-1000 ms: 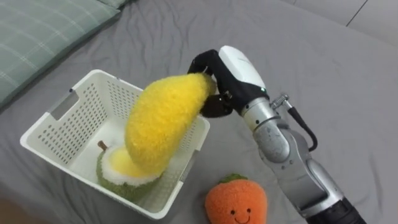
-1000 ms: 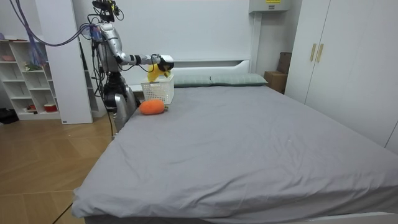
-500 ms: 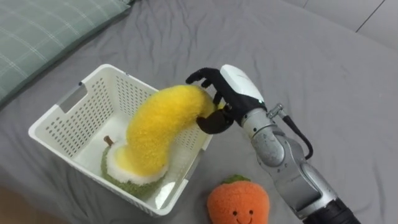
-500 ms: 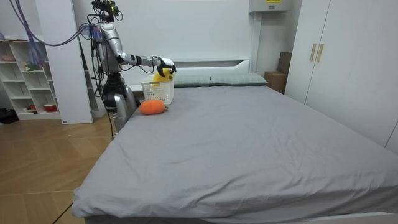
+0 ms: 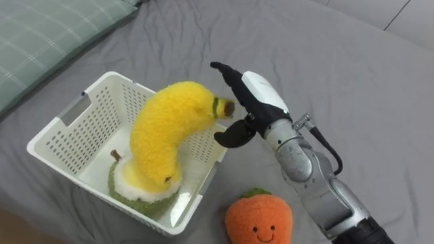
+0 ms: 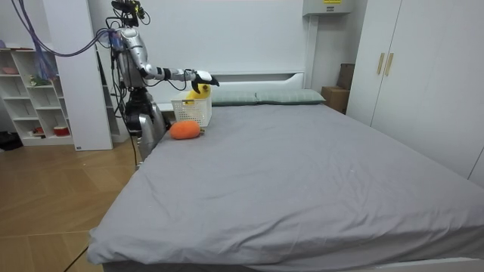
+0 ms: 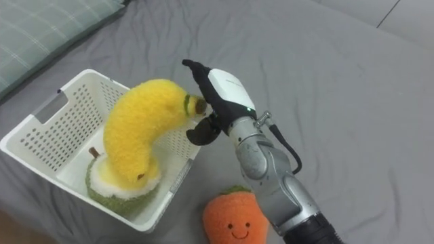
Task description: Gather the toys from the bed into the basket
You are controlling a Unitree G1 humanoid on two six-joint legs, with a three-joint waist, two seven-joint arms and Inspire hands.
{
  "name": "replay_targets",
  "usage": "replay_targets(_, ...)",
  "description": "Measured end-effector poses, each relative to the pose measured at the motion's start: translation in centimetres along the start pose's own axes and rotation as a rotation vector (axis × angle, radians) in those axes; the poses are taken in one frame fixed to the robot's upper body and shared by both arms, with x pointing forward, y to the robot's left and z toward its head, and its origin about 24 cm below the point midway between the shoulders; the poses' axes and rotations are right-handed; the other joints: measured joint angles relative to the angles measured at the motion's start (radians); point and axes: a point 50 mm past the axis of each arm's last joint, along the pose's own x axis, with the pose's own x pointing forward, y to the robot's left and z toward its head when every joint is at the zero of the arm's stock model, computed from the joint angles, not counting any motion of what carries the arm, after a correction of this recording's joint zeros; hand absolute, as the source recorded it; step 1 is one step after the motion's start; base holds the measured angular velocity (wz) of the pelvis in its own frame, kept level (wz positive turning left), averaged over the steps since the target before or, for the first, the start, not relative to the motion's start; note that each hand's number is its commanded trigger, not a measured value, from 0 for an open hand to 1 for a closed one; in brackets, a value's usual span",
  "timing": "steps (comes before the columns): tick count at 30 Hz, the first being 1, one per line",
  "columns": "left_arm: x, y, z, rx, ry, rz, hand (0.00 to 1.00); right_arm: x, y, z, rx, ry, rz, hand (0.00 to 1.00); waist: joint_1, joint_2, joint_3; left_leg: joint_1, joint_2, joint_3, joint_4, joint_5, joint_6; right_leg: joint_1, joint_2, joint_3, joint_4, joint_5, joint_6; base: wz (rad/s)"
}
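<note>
A second ago the right hand [image 5: 262,96] had its fingers [image 5: 226,72] curled round the tip of the yellow plush banana [image 5: 161,135], holding it over the white perforated plastic basket [image 5: 62,144]. Now the fingers are spread apart and straight just beside that tip, and the banana stands in the basket on its own. Its lower end rests on the round green and white plush toy [image 5: 133,194] already lying there, and its upper end leans over the basket's far rim. The orange plush carrot with a smiling face [image 5: 259,219] lies where it did, on the grey bed [image 5: 346,74] just beside the basket's near corner.
</note>
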Motion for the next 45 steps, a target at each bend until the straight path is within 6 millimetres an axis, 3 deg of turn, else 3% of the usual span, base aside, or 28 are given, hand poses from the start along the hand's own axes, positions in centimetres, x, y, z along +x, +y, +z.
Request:
replay_targets(5,-0.2,0.8,-0.3,-0.037,0.004,0.024,0.0,-1.2,-1.4,-2.2,0.066,0.078,-0.076,0.0,-0.032,0.002,-0.005,0.009,0.001,0.012,-0.001,0.0,0.0,0.002,0.0,0.014,0.001,0.0,0.0,-0.05)
replay_targets(11,-0.6,1.7,-1.5,-0.085,0.035,0.05,0.0,-4.1,-1.4,-5.8,0.144,0.212,-0.12,0.0,-0.092,0.021,-0.014,0.023,0.002,0.031,-0.002,-0.001,0.002,0.009,-0.001,0.027,0.003,0.0,0.0,-0.1)
replay_targets(16,-0.8,2.4,-2.1,-0.122,0.05,0.073,0.0,-6.4,-2.5,-8.7,0.223,0.319,-0.205,0.0,-0.137,0.031,-0.0133,0.042,0.006,0.057,-0.008,-0.002,0.002,0.016,0.001,0.05,0.006,0.0,-0.001,-0.14)
replay_targets(20,-1.0,2.8,-2.7,-0.131,0.064,0.087,0.0,-7.8,-2.8,-9.9,0.249,0.373,-0.242,0.0,-0.157,0.036,-0.0154,0.048,0.009,0.075,-0.008,-0.004,0.004,0.011,0.002,0.072,0.018,0.001,-0.001,-0.17)
replay_targets(21,-1.1,3.0,-2.9,-0.131,0.07,0.092,0.0,-7.9,-2.7,-10.2,0.25,0.388,-0.246,0.0,-0.163,0.038,-0.0203,0.048,0.01,0.082,-0.008,-0.004,0.004,0.006,0.002,0.075,0.021,0.001,-0.001,-0.13)
replay_targets(26,-1.2,3.3,-3.5,-0.13,0.089,0.1,0.0,-8.7,-1.8,-11.3,0.25,0.447,-0.239,0.0,-0.185,0.048,-0.0263,0.047,0.011,0.091,-0.004,-0.007,0.005,0.004,0.004,0.092,0.022,0.001,-0.002,-0.07)
replay_targets(31,-1.2,3.3,-3.6,-0.127,0.097,0.102,0.0,-9.5,0.1,-12.8,0.282,0.527,-0.17,0.0,-0.189,0.054,-0.0253,0.042,0.013,0.09,-0.005,-0.009,0.004,0.002,0.005,0.083,0.023,0.002,-0.002,0.0)
replay_targets(38,-1.1,2.7,-3.5,-0.091,0.103,0.081,0.0,-9.1,1.9,-12.1,0.345,0.511,-0.084,0.0,-0.186,0.068,-0.0172,0.036,0.014,0.09,-0.003,-0.013,0.005,-0.002,0.005,0.081,0.023,0.002,-0.002,0.0)
replay_targets(45,-1.0,2.4,-3.4,-0.09,0.102,0.078,0.0,-8.3,4.4,-10.3,0.355,0.453,0.069,0.0,-0.181,0.071,-0.0193,0.026,0.015,0.091,-0.001,-0.013,0.005,-0.015,0.005,0.078,0.023,0.001,-0.002,0.0)
